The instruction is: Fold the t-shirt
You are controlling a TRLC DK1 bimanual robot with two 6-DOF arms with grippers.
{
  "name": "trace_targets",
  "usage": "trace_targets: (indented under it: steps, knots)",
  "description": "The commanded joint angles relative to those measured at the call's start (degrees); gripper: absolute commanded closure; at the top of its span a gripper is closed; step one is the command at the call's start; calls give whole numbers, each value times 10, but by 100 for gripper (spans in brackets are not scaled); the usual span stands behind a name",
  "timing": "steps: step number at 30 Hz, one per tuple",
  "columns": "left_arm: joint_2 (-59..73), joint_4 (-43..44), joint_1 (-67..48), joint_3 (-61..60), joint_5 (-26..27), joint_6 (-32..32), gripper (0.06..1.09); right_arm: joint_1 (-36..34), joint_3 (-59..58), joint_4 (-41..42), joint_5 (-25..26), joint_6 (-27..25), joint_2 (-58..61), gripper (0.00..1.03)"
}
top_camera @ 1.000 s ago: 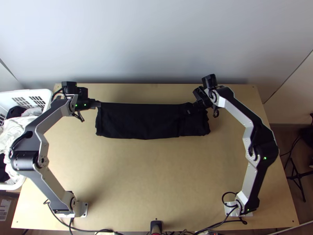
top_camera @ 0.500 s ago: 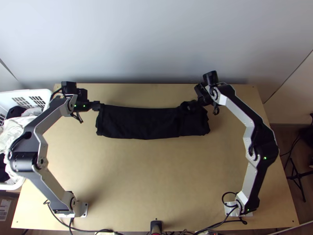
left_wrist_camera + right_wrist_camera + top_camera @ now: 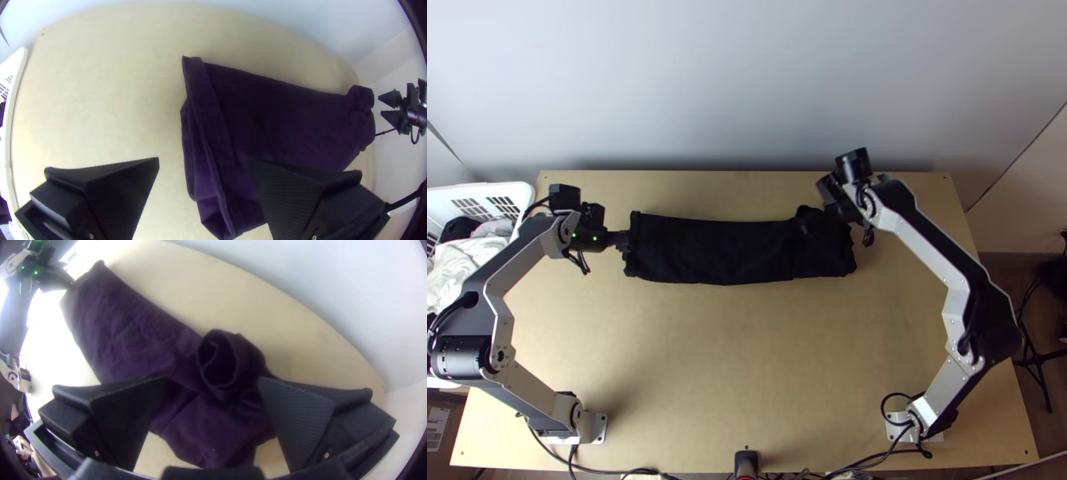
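"What's on the tabletop (image 3: 747,360)?"

"A black T-shirt (image 3: 715,250), folded into a long strip across the far half."

"The hands?"

"Left hand (image 3: 619,238) at the strip's left end, fingers wide apart. Right hand (image 3: 813,226) at the rumpled right end, open too, above a curled-up bit of cloth."

"Beyond?"

"A pale wall (image 3: 747,88)."

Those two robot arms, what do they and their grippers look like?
The left arm and right arm have silver-grey links, black joints and black cables; the left shows small green lights. Left gripper and right gripper have wide, black fingers with textured faces.
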Motion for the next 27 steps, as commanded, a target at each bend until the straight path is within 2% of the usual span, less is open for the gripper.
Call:
trace_targets:
  steps: [1,4,9,12,17,20,21,22,24,26,27]
  knots:
    - [9,-7,-14,-15,4,-1,12,54,-65,-6,-5,6,-42,8]
    - [20,-5,-21,-14,4,-3,13,68,-77,-6,-5,6,-42,8]
    - [31,-2,-26,-14,16,-5,24,97,-88,-5,-5,3,-34,8]
    - [39,-1,-28,-14,23,-5,26,112,-86,-5,-5,1,-13,8]
    - [55,-1,-28,-14,30,-2,42,128,-50,-5,-5,0,16,8]
    - [60,-1,-28,-14,37,-3,58,132,-30,-5,-4,1,24,8]
    - [56,0,-28,-14,44,-6,73,132,-26,-5,-4,1,26,8]
    - [55,2,-28,-15,45,-8,79,132,-25,-5,-4,1,26,8]
    - [42,14,-29,-18,45,-16,97,133,-24,-5,-4,1,27,8]
    - [30,19,-30,-19,45,-22,105,134,-23,-5,-5,0,31,8]
    - [24,18,-31,-19,48,-26,105,135,-21,-5,-5,-1,34,8]
